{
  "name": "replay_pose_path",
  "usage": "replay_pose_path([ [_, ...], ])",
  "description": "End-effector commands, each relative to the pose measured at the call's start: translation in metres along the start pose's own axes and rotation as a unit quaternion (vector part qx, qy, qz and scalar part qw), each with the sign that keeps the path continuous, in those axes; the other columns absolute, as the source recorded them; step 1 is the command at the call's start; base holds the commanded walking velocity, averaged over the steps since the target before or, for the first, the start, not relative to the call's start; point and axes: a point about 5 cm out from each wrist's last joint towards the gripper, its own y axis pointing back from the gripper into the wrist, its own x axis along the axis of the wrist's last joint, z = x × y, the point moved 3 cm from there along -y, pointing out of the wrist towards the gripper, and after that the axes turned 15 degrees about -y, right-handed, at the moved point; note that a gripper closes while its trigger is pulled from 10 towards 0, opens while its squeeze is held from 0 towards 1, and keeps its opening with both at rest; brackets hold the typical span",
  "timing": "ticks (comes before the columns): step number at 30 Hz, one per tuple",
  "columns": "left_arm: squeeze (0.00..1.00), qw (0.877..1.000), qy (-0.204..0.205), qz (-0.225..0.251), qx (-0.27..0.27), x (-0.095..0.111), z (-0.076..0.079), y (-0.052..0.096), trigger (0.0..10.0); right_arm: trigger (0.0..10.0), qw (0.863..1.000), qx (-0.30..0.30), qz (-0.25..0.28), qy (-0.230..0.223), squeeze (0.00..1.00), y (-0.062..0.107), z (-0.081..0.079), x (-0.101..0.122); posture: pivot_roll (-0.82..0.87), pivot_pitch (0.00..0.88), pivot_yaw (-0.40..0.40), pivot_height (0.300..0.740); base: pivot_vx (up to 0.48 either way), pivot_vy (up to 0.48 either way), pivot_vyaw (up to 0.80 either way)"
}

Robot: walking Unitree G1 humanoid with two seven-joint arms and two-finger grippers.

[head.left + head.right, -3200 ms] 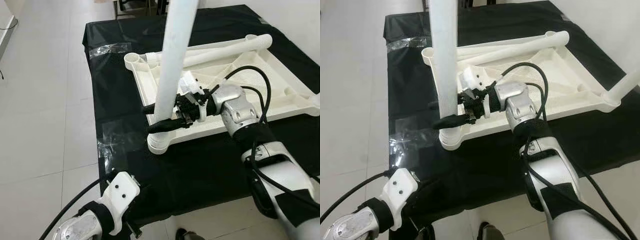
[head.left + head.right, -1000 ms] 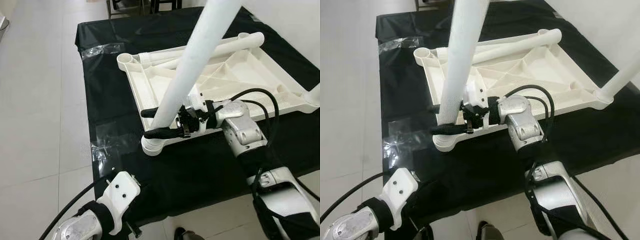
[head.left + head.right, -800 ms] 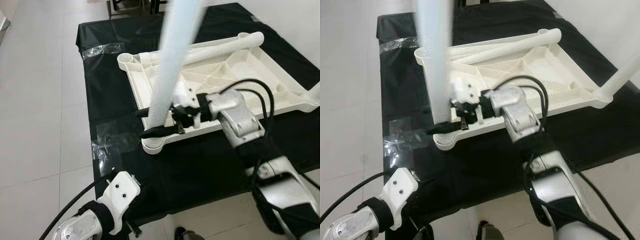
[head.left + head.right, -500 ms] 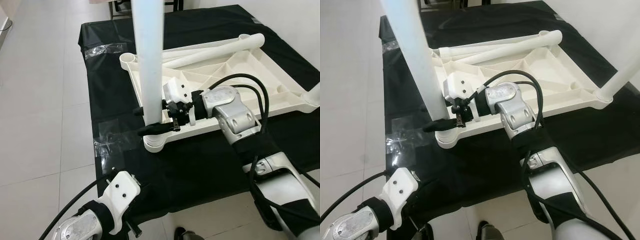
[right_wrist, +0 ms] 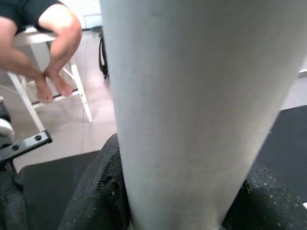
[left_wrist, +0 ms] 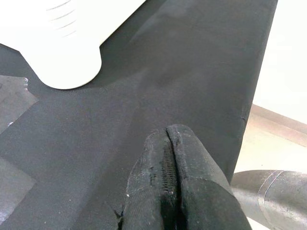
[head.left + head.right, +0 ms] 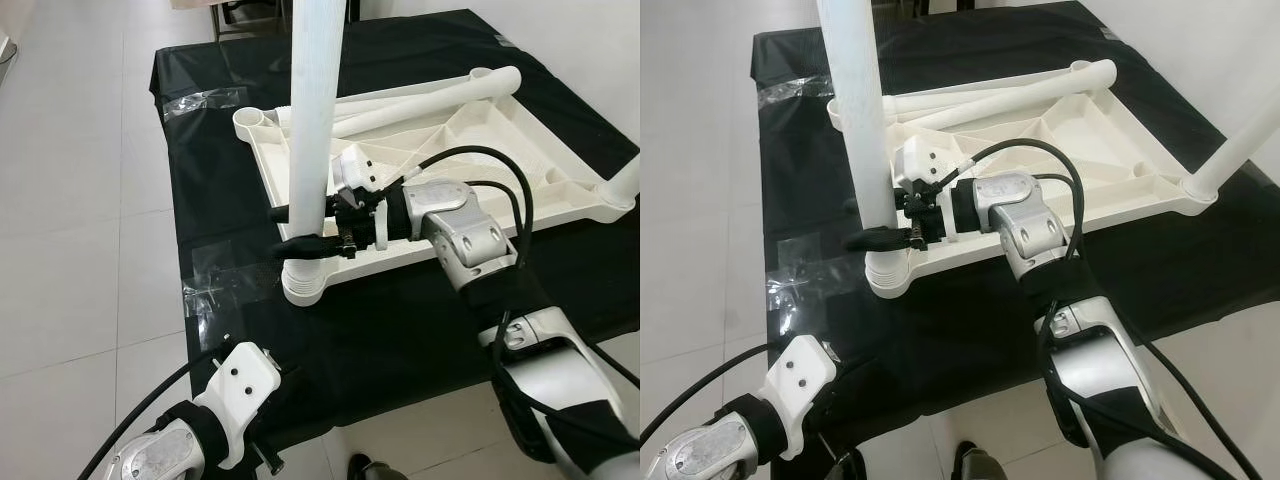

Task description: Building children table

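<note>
Clamping the upright white leg at frame centre, the right gripper is seating it in the tabletop corner socket; left gripper is resting closed; two legs are lying unmounted.

Table top: white plastic. Upright leg: white. Bench cover: black cloth with clear tape patches. Right pincer: black fingers, silver arm. Floor: pale grey tiles.
</note>
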Motion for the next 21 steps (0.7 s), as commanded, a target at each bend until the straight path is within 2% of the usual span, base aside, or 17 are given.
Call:
replay_pose_path([
  [1,0.00,1.000,0.013,-0.006,-0.008,-0.003,0.005,0.001,10.0,10.0,0.985,-0.079,-0.088,-0.121,0.00,0.009,0.012,-0.083,0.12,0.301,-0.054,0.740,0.000,0.000,0.00],
  [5,0.00,1.000,0.012,-0.007,-0.009,-0.003,0.006,0.001,10.0,10.0,0.986,-0.079,-0.077,-0.123,0.00,0.009,0.008,-0.085,0.12,0.298,-0.052,0.740,0.000,0.000,0.00],
  [10,0.00,1.000,0.012,-0.007,-0.010,-0.003,0.006,0.001,10.0,10.0,0.989,-0.064,-0.058,-0.117,0.00,0.010,-0.004,-0.090,0.12,0.294,-0.049,0.740,0.000,0.000,0.00],
  [13,0.00,1.000,0.012,-0.007,-0.011,-0.004,0.006,0.001,10.0,10.0,0.988,-0.062,-0.058,-0.128,0.00,0.008,-0.010,-0.101,0.12,0.290,-0.047,0.740,0.000,0.000,0.00],
  [21,0.00,1.000,0.009,-0.008,-0.011,-0.005,0.006,0.000,10.0,10.0,0.984,-0.110,-0.053,-0.129,0.00,0.006,-0.003,-0.106,0.12,0.281,-0.048,0.740,0.000,0.000,0.00],
])
